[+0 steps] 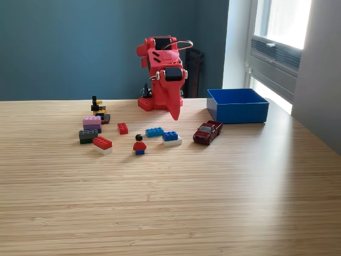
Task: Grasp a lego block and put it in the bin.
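Wide wooden desk (213, 202), pale grain running side to side, under a teal wall (69, 48) with a bright window (277, 32) at the exterior view's right.

Red arm (162, 69) folded down at the desk's far edge, centre of the view, its gripper (174, 113) pointing down at the desk, tip hanging just above the surface. Fingers pressed together into one narrow point — nothing between them.

Blue bin (237, 105) at the exterior view's right of the arm, near the far edge, low-walled; inside hidden from this angle.

Dark red toy car (208, 132) in front of the bin's near left corner, apart from it.

Lego scattered in front of the arm and toward the exterior view's left, all on the desk, none touched by the arm:
- pink-and-purple stack (92, 123) with a grey-and-green stack (88, 136) just in front
- red block on a white one (102, 144)
- blue block on a white one (171, 138), almost straight below the gripper's tip
- flat blue block (154, 132) just beside it
- small red block (122, 128)
- black-and-yellow little build (98, 110), details too small to make out
- minifigure (139, 145), red top, blue legs — upright, nearest the camera.
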`<move>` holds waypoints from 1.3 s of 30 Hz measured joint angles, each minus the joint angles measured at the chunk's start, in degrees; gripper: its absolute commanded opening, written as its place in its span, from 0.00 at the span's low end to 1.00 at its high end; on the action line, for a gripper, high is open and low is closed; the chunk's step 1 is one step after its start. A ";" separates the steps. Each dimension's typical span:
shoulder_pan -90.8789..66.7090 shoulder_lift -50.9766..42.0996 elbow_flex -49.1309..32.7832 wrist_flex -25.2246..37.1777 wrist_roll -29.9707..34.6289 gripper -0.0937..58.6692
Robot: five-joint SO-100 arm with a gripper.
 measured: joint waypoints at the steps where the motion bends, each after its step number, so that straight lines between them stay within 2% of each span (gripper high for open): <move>1: 0.00 -1.32 -1.41 0.88 0.53 0.02; 2: 0.18 -3.25 -3.16 1.85 0.97 0.03; 6: 0.70 -15.47 -10.81 5.45 2.90 0.18; 15: 4.57 -45.35 -25.84 10.20 3.34 0.38; 27: 9.32 -70.22 -36.30 10.20 -4.22 0.33; 33: 9.32 -78.75 -39.64 10.11 -7.03 0.33; 39: 11.69 -85.17 -42.89 7.47 -9.93 0.35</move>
